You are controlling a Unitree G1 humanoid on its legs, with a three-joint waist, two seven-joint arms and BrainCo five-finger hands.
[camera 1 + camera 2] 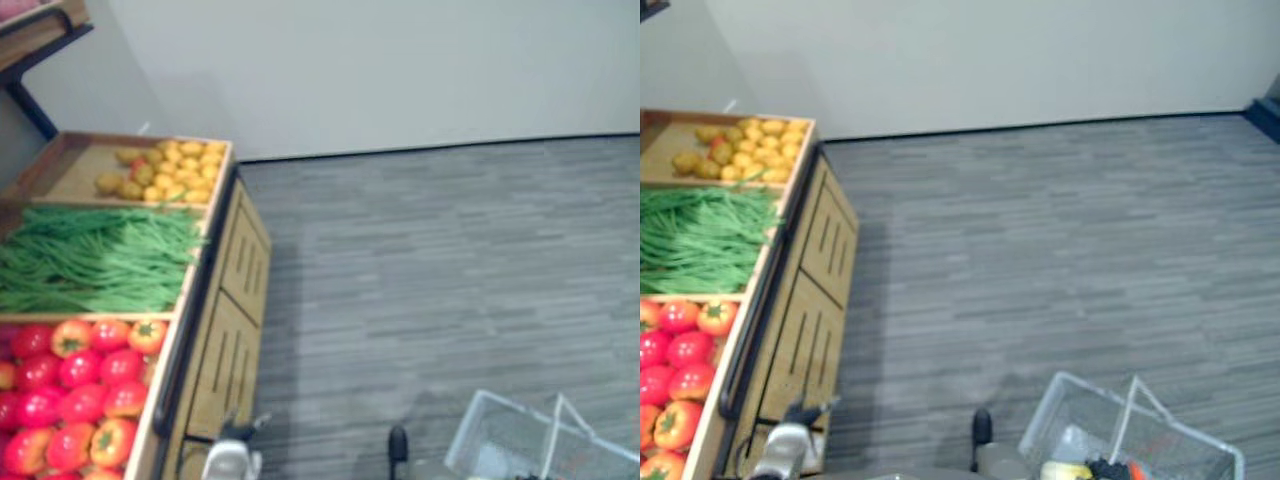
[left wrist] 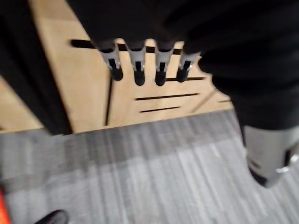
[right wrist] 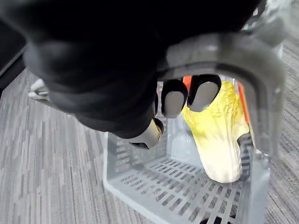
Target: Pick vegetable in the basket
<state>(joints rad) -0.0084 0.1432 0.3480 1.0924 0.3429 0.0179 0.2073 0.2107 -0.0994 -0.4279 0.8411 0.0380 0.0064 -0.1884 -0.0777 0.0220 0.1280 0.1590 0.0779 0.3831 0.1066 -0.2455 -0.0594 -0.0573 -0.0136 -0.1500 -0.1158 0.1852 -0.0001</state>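
A grey plastic basket (image 1: 1080, 405) hangs low on my right above the floor. My right hand (image 3: 174, 97) is curled round its grey handle (image 3: 233, 52). Inside the basket lie a pale yellow leafy cabbage (image 3: 217, 135) and something orange (image 3: 188, 82) behind it. On my left, a wooden produce stand (image 1: 225, 330) holds small yellow vegetables (image 1: 170, 168) at the back, green beans (image 1: 95, 258) in the middle and red and orange tomatoes (image 1: 75, 385) in front. My left hand (image 2: 138, 67) hangs beside the stand's slotted side panel, fingers straight and holding nothing.
Grey striped floor (image 1: 450, 280) stretches from the stand to a pale wall (image 1: 400, 70) at the back. A black rail (image 1: 185, 345) runs along the stand's edge. A dark shelf bracket (image 1: 35, 110) rises behind the stand at the far left.
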